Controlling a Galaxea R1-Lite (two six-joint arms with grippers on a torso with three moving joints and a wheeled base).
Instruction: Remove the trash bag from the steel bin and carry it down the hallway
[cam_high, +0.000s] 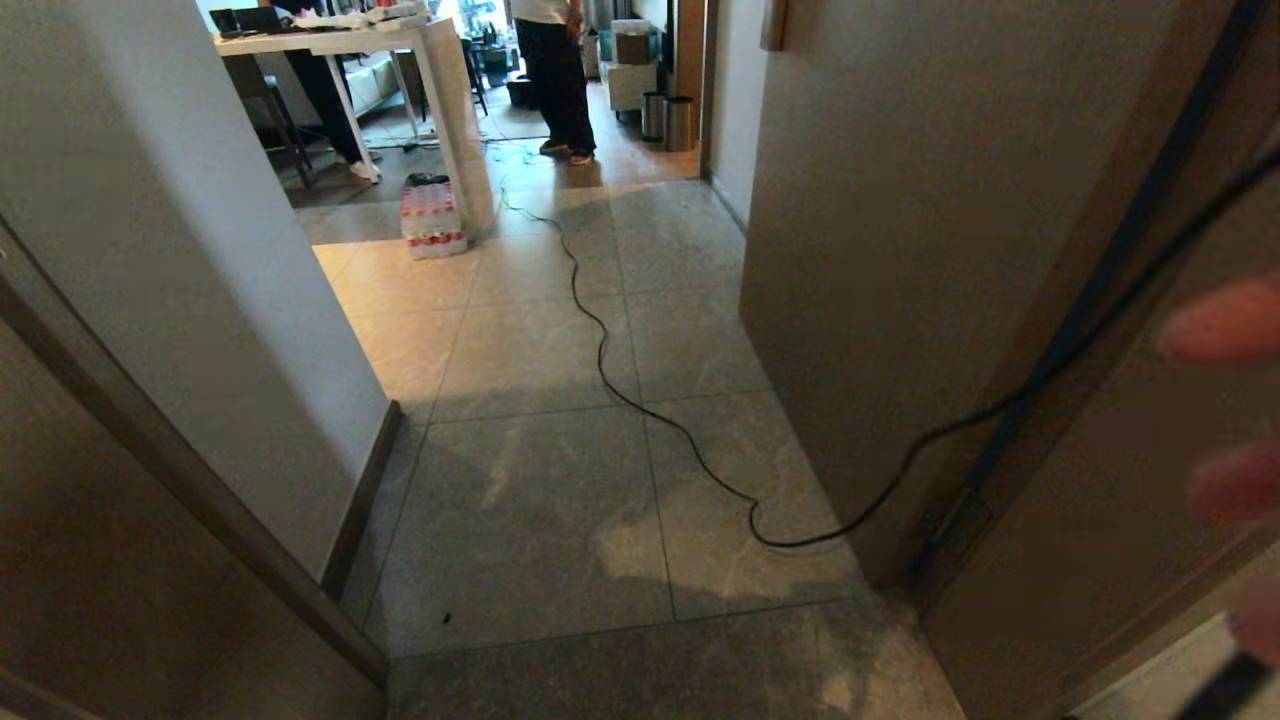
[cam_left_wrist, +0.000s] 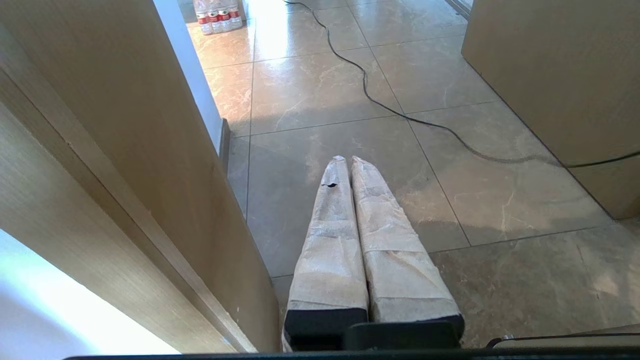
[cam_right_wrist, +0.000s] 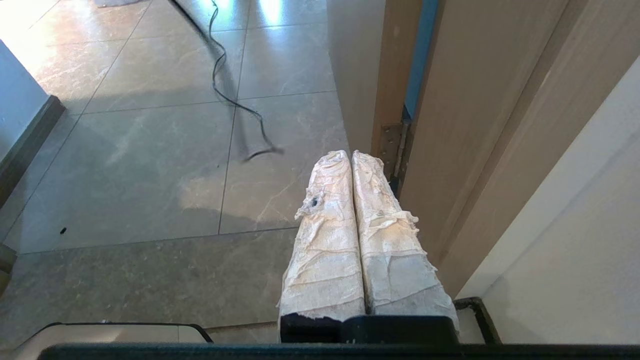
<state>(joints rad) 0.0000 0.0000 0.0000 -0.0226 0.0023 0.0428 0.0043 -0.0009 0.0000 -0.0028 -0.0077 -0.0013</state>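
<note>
Steel bin (cam_high: 681, 122) way off at far end of hallway (cam_high: 560, 420), tucked by wall corner next to second shiny cylinder; well apart from both pincers, trash bag not made out from here

Left pincer (cam_left_wrist: 348, 159) clenched, holding nothing, hanging over grey-beige stone tile near wooden door frame (cam_left_wrist: 115, 165)

Right pincer (cam_right_wrist: 348, 154) clenched too, empty, close beside brown frame with metal hinge (cam_right_wrist: 391, 145)

Fingers wrapped in crinkly whitish tape, black bases

Black cable (cam_high: 640, 400) snaking across glossy tiles; person (cam_high: 553, 75) standing near white worktop (cam_high: 350, 42)
</note>
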